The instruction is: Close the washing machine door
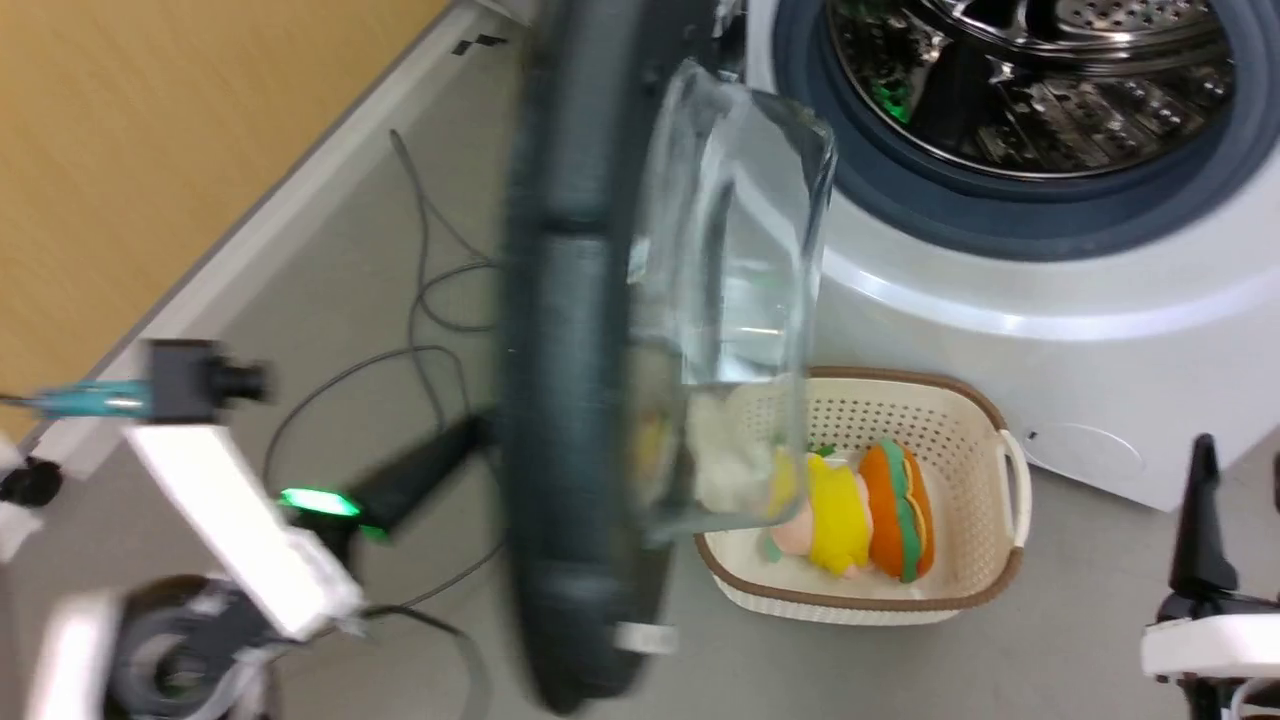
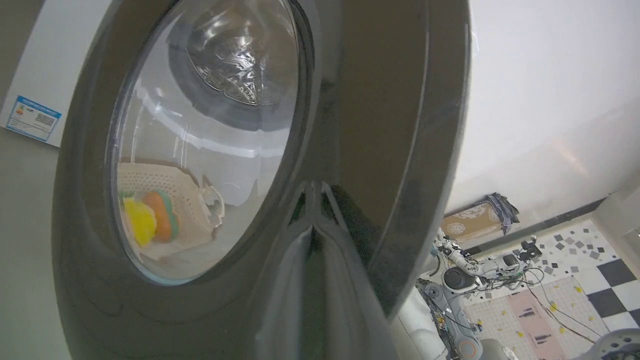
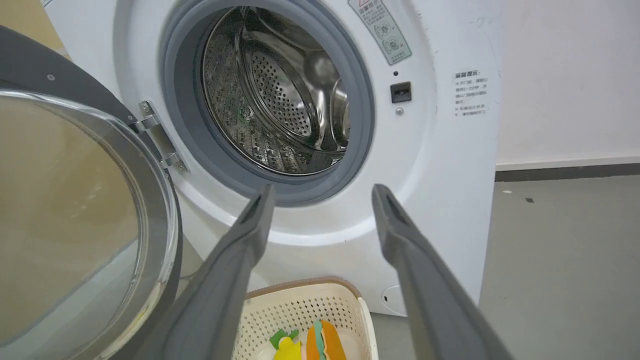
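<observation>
The washing machine door point(image 1: 570, 350) stands swung open, edge-on and blurred in the head view, its clear glass bowl point(image 1: 730, 250) bulging toward the white washing machine point(image 1: 1050, 330). My left gripper point(image 1: 480, 430) is shut, with its tips against the door's outer black rim point(image 2: 390, 150); in the left wrist view the left gripper point(image 2: 312, 227) meets its own reflection there. My right gripper point(image 3: 322, 195) is open with nothing between its fingers and points at the steel drum point(image 3: 280, 100). The door point(image 3: 75, 200) hangs on its metal hinge point(image 3: 155, 135) at that view's left. The right gripper point(image 1: 1240, 470) sits low at the right.
A cream basket point(image 1: 960, 590) with plush toys stands on the floor below the drum, right of the door. Cables point(image 1: 430, 300) trail over the grey floor at the left, beside a wooden wall point(image 1: 150, 150). Another robot point(image 2: 465, 280) stands far behind.
</observation>
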Controlling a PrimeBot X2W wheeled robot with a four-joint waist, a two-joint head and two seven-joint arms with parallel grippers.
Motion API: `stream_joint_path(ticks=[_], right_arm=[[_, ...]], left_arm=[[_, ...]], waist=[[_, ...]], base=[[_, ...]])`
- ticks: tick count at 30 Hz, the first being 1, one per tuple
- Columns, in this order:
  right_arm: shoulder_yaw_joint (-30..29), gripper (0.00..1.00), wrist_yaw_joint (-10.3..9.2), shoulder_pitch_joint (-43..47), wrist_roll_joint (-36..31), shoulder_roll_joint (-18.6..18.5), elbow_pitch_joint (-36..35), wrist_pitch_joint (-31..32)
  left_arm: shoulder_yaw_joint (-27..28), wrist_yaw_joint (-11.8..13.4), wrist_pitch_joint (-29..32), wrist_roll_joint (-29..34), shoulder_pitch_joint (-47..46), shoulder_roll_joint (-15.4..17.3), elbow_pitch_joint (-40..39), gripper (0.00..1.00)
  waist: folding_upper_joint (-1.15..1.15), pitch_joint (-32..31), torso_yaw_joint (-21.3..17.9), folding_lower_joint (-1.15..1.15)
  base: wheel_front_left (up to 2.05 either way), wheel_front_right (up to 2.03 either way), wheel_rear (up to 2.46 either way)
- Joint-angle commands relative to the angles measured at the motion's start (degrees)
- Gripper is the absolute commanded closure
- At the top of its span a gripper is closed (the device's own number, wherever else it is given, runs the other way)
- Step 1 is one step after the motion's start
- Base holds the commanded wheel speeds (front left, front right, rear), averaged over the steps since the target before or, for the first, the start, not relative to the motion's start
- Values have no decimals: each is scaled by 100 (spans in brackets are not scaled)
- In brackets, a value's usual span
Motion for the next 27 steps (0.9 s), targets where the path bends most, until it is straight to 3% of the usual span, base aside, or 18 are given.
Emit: stream_joint_path(ticks=[1, 12, 27], right_arm=[[45, 0, 5, -71, -64, 14, -39, -39], [354, 0, 5, -191, -352, 14, -175, -39], [480, 0, 5, -315, -292, 14, -180, -39]], left_arm=[[-246, -65, -40, -65, 51, -156, -108, 100], [-1765, -66, -831, 79, -191, -711, 139, 100], [-2784, -66, -2747, 240, -836, -787, 1260, 100]], waist=[[0, 20, -127, 0], [0, 161, -1161, 0], [0, 426, -2543, 0]], base=[[0, 0, 0], [0, 0, 0], [0, 0, 0]])
